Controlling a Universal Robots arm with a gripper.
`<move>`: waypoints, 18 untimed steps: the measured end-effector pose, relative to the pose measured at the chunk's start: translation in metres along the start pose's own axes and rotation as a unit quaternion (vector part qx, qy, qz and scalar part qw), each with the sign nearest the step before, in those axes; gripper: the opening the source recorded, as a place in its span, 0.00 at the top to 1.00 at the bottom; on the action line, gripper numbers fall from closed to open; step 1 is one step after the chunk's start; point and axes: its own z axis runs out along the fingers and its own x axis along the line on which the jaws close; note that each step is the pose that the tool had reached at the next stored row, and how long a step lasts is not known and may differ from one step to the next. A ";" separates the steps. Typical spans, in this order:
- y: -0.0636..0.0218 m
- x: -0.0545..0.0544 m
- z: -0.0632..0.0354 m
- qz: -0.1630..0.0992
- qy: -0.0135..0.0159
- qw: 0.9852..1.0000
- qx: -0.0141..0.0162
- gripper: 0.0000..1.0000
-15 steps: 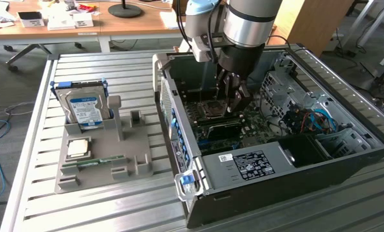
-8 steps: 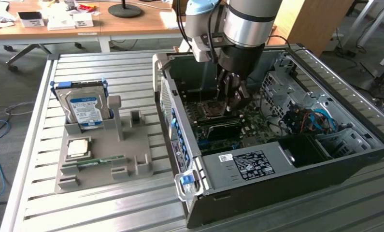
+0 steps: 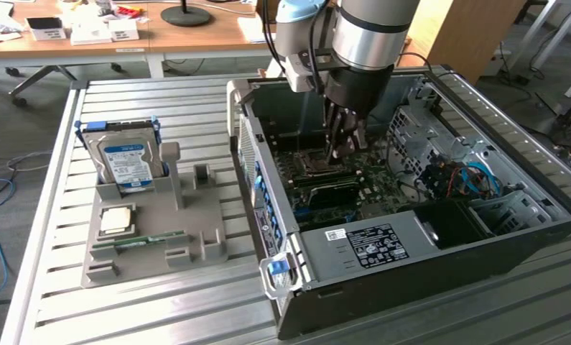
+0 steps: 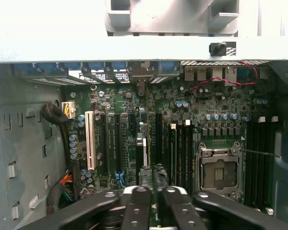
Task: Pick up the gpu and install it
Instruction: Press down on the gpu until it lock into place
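Note:
The gpu point(image 4: 143, 143) stands on edge over the expansion slots of the motherboard point(image 4: 182, 96) inside the open computer case point(image 3: 256, 180). I see it as a thin green line, with its silver bracket point(image 4: 141, 81) against the case's rear wall. My gripper point(image 4: 153, 194) is down on its near end, and the black fingers point(image 4: 137, 203) stand close on either side of the card's edge. In the exterior view the gripper point(image 3: 345, 147) reaches deep into the case, above the board's middle.
A grey holder point(image 3: 204, 215) at the exterior view's left carries a hard drive point(image 3: 127, 162), a CPU point(image 3: 115, 219) and a RAM stick point(image 3: 136, 241). Inside the case are the CPU socket point(image 4: 220, 175), a white slot point(image 4: 90, 141), a power supply point(image 3: 371, 244) and cables point(image 3: 477, 180).

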 end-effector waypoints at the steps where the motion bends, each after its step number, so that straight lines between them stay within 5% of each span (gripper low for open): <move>1: 0.0000 0.000 0.0000 0.000 0.000 1.000 0.000 0.85; 10: 0.0000 0.000 0.0010 0.000 0.000 1.000 0.000 0.89; 18: 0.0003 0.001 0.0114 0.000 0.000 1.000 0.000 0.89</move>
